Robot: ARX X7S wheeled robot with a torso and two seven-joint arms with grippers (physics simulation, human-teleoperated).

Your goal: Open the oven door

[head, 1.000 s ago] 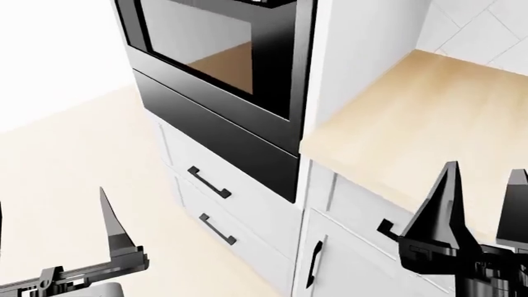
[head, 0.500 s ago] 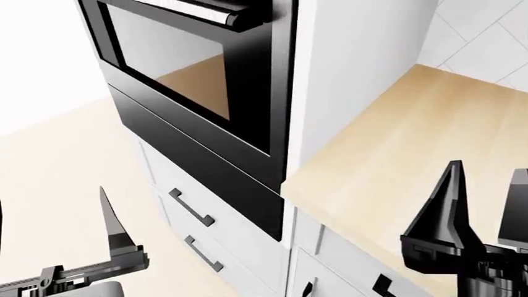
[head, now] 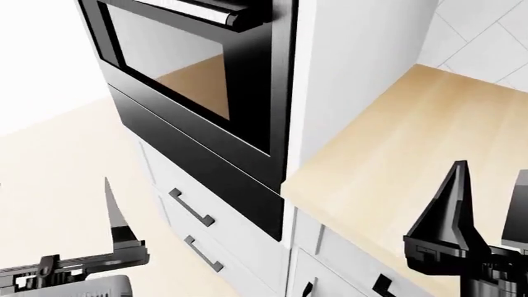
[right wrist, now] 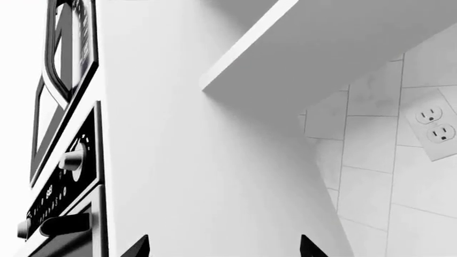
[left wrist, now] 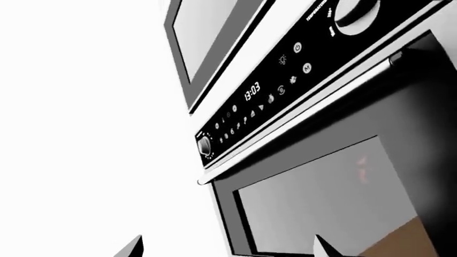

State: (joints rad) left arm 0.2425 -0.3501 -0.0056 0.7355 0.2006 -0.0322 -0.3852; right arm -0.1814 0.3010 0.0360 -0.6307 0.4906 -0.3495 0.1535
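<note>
While oven door [head: 198, 74] sits shut; drawers [head: 194, 213] below.

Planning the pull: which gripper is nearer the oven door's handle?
Left. The left gripper sits low, below the oven door and its handle; the right gripper hovers over the counter, farther aside.

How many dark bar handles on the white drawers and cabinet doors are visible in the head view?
4. Two sit on the stacked drawers under the oven, the upper handle above the lower handle. Two more, partly cut off, show at the bottom edge. Others may be hidden.
</note>
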